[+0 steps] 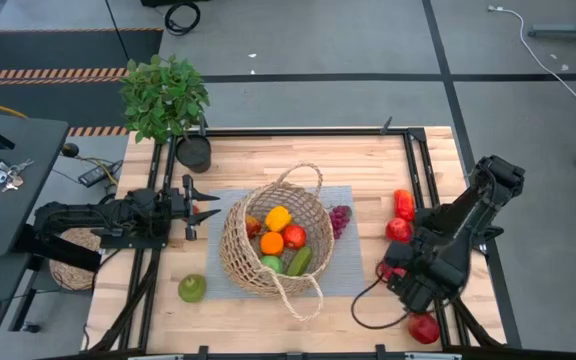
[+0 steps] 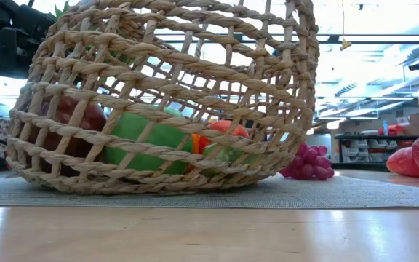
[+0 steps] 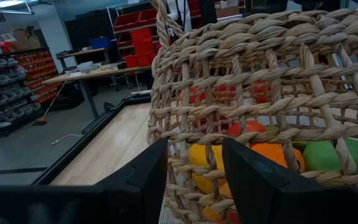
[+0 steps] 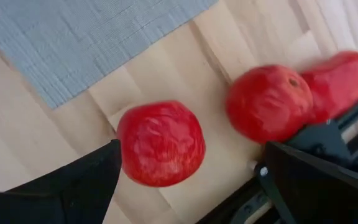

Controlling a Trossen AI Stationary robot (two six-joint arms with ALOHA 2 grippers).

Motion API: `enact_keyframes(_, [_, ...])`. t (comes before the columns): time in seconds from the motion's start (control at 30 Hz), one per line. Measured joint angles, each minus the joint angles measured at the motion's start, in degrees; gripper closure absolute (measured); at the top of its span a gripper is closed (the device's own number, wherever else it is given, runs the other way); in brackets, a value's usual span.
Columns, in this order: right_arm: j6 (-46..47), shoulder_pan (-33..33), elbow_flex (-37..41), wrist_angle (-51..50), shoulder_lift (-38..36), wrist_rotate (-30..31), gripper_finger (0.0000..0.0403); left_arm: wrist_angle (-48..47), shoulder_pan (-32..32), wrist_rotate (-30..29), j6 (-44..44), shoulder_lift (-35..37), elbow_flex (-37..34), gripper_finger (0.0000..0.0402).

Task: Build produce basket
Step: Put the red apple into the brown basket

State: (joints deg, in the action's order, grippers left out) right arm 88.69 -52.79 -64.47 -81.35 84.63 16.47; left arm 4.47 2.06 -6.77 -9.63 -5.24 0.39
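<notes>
The basket sits on a grey mat mid-table, holding an orange, yellow pepper and apple. The right gripper, jaws wide, hovers over a red fruit beside the mat. The left gripper sits part open beside the basket.

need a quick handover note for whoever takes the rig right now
Left gripper: part open, at the basket's left rim.
Right gripper: open, straddling a red fruit on the table's right side, not gripped.
Done: orange, yellow pepper, red apple and green pieces in the basket.
Left: grapes on the mat, green apple front left, the other red pieces at right, one near the front edge.
</notes>
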Motion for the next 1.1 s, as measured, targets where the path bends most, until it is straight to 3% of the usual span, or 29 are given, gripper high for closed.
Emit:
enact_keyframes(0.17, [11.8,-3.2,0.0,-0.6,-0.7,2.0,0.0004,0.0,0.0,0.0,0.0,0.0,0.0,0.0241])
enact_keyframes(0.57, [11.8,-3.7,8.2,8.2,0.2,0.7,0.0003,0.0,0.0,0.0,0.0,0.0,0.0,0.0241])
enact_keyframes(0.87, [8.1,-2.1,17.4,26.4,0.2,0.4,0.0002,0.0,0.0,0.0,0.0,0.0,0.0,0.0241])
enact_keyframes(1.1, [7.2,-1.9,19.3,28.0,0.1,2.3,0.0002,0.0,0.0,0.0,0.0,0.0,0.0,0.0241])
